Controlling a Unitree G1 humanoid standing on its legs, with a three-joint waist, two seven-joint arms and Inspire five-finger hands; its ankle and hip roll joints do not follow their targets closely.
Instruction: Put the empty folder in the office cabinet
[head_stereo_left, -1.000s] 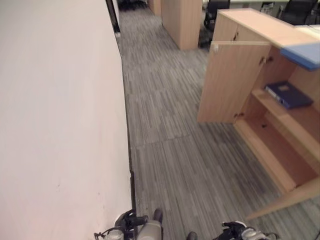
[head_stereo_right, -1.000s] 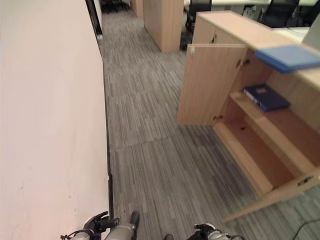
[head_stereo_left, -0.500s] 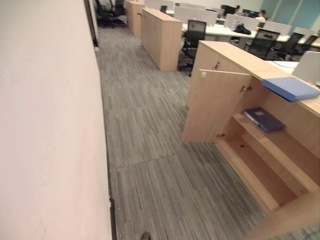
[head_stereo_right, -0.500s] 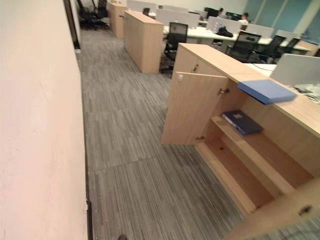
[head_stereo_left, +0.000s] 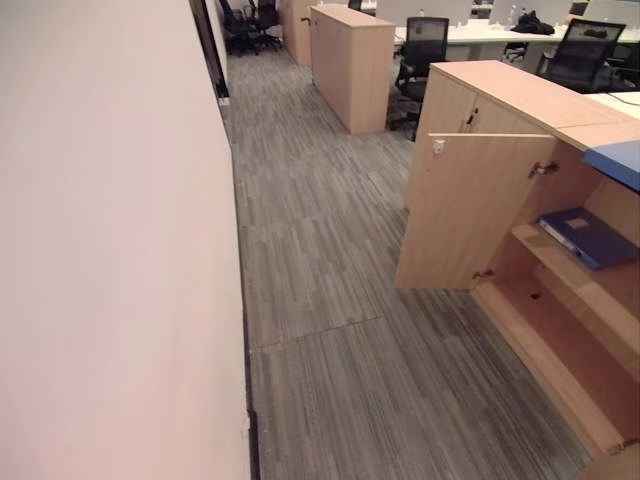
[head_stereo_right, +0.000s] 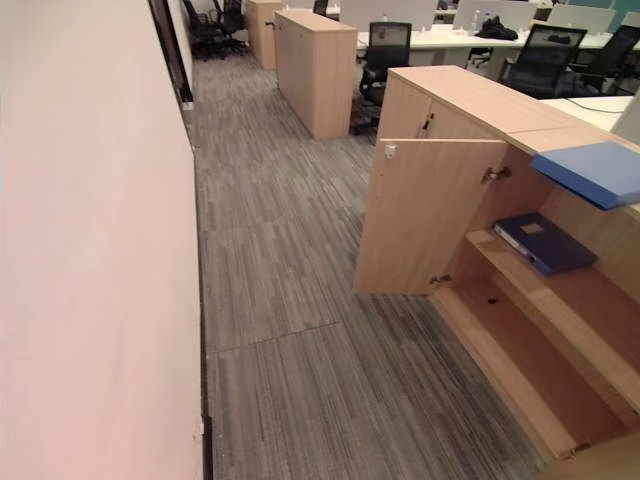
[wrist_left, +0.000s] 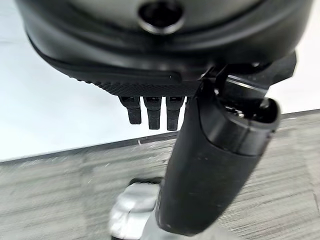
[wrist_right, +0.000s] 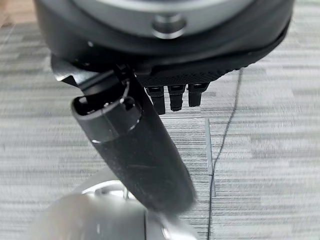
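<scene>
The head camera and both hands have moved since a moment ago; nothing in the room moved. Both robot hands hang empty over carpet, left (wrist_left: 210, 150) and right (wrist_right: 135, 150), fingers relaxed straight. One light blue folder (head_stereo_right: 592, 172) lies on the counter (head_stereo_right: 480, 100), overhanging the open cabinet (head_stereo_right: 520, 330), within reach for shelving.

A pale wall (head_stereo_left: 110, 250) runs along the left of a grey striped carpet (head_stereo_left: 330, 340). Right of the carpet stand wooden cabinets (head_stereo_right: 470, 100). Beyond them are another wooden unit (head_stereo_left: 350, 60), desks (head_stereo_right: 440, 38) and black chairs (head_stereo_left: 422, 50).
</scene>
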